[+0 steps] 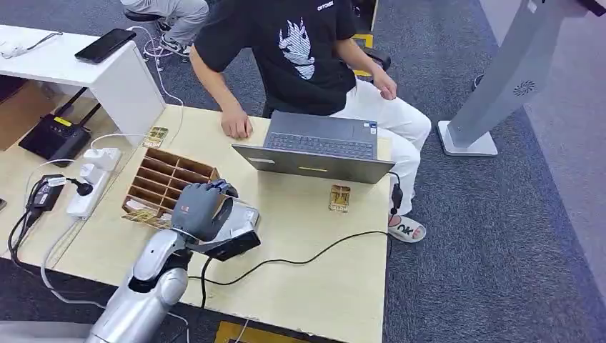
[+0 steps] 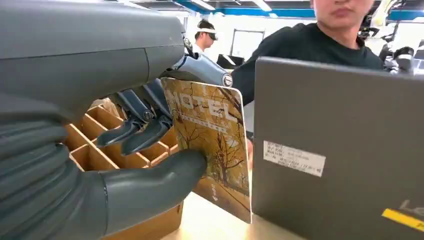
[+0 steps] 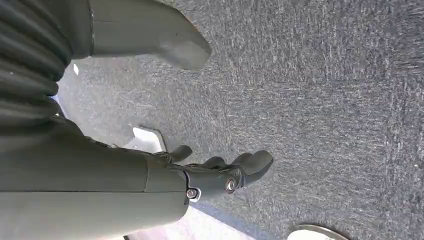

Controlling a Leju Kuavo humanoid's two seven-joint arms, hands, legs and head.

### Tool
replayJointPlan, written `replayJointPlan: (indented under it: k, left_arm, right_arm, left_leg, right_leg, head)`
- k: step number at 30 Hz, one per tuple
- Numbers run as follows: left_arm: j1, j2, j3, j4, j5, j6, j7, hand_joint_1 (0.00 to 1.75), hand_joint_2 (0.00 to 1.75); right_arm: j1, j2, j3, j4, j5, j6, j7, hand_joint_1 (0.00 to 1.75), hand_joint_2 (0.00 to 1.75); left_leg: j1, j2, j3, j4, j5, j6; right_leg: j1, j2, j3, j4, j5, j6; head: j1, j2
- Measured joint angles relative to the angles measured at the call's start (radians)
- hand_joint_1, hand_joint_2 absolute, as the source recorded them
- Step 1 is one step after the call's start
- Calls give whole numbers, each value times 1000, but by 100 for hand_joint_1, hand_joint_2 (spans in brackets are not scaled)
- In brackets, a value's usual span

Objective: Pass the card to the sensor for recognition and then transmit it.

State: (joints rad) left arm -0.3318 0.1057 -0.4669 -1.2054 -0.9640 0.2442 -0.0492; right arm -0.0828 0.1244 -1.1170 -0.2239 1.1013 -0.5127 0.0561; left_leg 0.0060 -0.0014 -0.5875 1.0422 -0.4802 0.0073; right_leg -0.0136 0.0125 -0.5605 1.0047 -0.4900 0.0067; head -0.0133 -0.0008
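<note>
The card, printed with autumn trees and the word HOTEL, stands upright in the left hand, pinched between the thumb and the dark fingers, above the counter between the wooden divider box and the laptop. From the head view the hand hides the card. The right hand hangs over grey carpet, fingers loosely apart, holding nothing. The box's visible slots look empty; more cards lie at its near edge.

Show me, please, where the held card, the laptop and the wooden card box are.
card [image 2: 215,145], left wrist view, middle of its printed face.
laptop [image 1: 319,145], head view, its keyboard.
wooden card box [image 1: 166,179], head view, its dividers.
</note>
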Motion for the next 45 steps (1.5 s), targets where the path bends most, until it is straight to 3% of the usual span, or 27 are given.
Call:
replayJointPlan:
  k: [9, 13, 18, 34, 45]
  left_arm:
    - [-74, -73, 6, 200, -17, 35, -39, 175, 175]
    - [-88, -89, 6, 277, -58, -19, 7, 175, 175]
    - [-90, -91, 6, 339, -64, -18, 14, 175, 175]
    - [-130, -106, 6, 453, -95, -40, 26, 175, 175]
    - [-143, -106, 6, 470, -102, -34, 38, 175, 175]
  right_arm:
    - [-2, 0, 15, 0, 19, 13, -7, 0, 175]
    - [-2, 0, 16, 0, 19, 14, -2, 0, 175]
    - [-3, 0, 18, 0, 23, 16, -8, 0, 175]
    - [-3, 0, 26, 2, 30, 17, 4, 0, 175]
    - [-2, 0, 26, 2, 29, 21, 3, 0, 175]
  left_leg:
    - [0, 0, 0, 0, 0, 0]
    - [0, 0, 0, 0, 0, 0]
    - [0, 0, 0, 0, 0, 0]
    - [0, -1, 2, 0, 1, 1]
    - [0, -1, 3, 0, 2, 1]
  right_leg:
    - [0, -1, 0, 0, 0, 0]
    - [0, 0, 0, 0, 0, 0]
    - [0, 0, 0, 0, 0, 0]
    - [0, -1, 3, 0, 0, 0]
    - [0, -2, 4, 0, 1, 0]
  head:
    - [0, 0]
    - [0, 0]
    - [0, 0]
    - [0, 0]
    - [0, 0]
